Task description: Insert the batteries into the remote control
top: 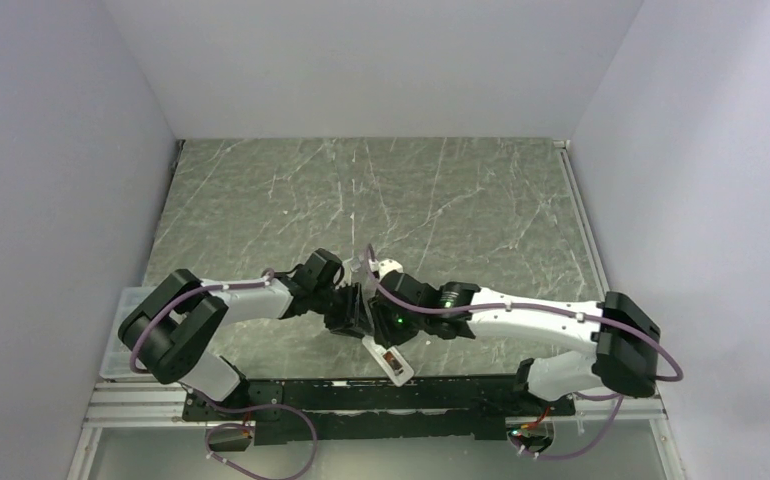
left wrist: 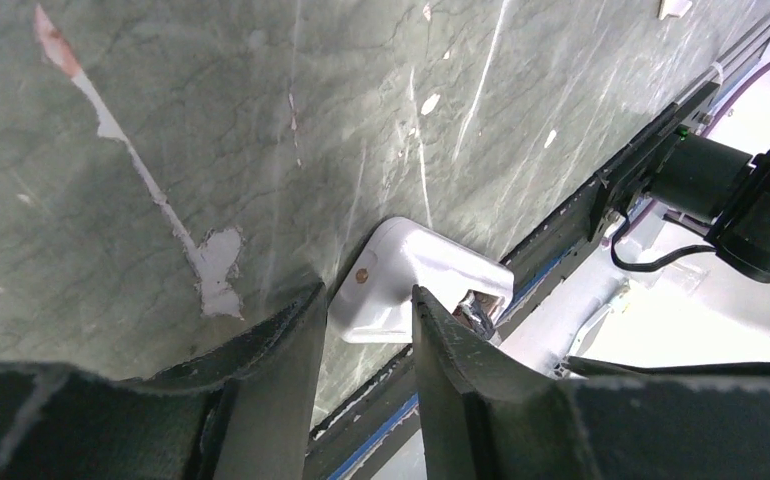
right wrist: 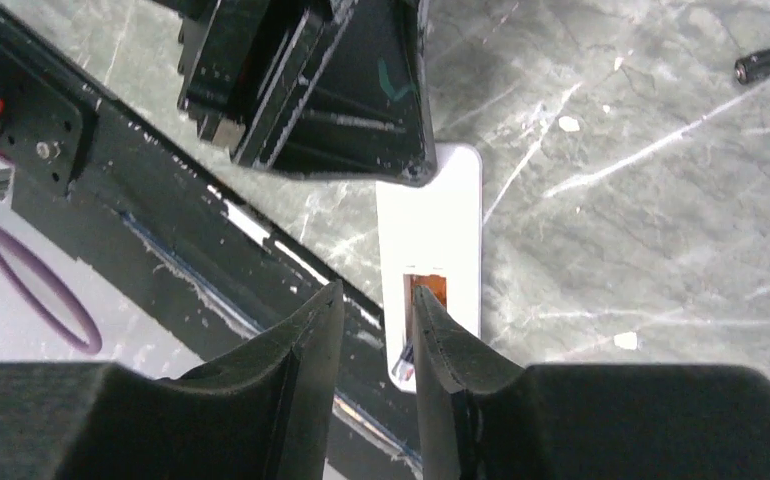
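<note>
Remote control [right wrist: 451, 215] perhaps clamped, end hidden

This was a robotics lab cell: plain white panels [top: 51, 180] walled in the grey marbled table [top: 411, 190] ahead of and to both sides of the left gripper [left wrist: 368, 292]. Two arms [top: 531, 312] stood bolted to a black rail [top: 361, 395] behind it, with purple cables [right wrist: 31, 280] trailing along them.

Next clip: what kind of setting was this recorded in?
Probably a lab robot test cell, not a home. Plain white walls box in a marble-patterned tabletop. The left arm and right arm are mounted on a black rail at its near edge.
</note>
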Action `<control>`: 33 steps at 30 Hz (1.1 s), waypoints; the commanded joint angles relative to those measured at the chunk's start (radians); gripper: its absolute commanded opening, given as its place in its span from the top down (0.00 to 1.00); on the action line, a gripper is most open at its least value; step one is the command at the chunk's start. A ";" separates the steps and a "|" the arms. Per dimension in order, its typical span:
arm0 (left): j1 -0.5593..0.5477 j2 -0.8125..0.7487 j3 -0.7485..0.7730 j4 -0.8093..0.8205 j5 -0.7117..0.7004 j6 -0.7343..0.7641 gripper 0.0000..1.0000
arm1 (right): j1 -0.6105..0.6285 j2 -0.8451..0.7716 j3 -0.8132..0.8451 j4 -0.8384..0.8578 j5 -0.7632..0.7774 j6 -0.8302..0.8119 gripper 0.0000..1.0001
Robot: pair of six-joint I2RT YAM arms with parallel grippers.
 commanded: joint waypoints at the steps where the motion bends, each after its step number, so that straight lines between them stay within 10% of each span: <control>1: -0.005 -0.023 0.021 -0.087 -0.058 0.045 0.56 | 0.013 -0.079 -0.036 -0.073 -0.042 0.026 0.67; 33: -0.006 -0.055 0.006 -0.092 -0.047 0.055 0.56 | 0.089 0.085 -0.045 -0.127 -0.081 0.114 0.78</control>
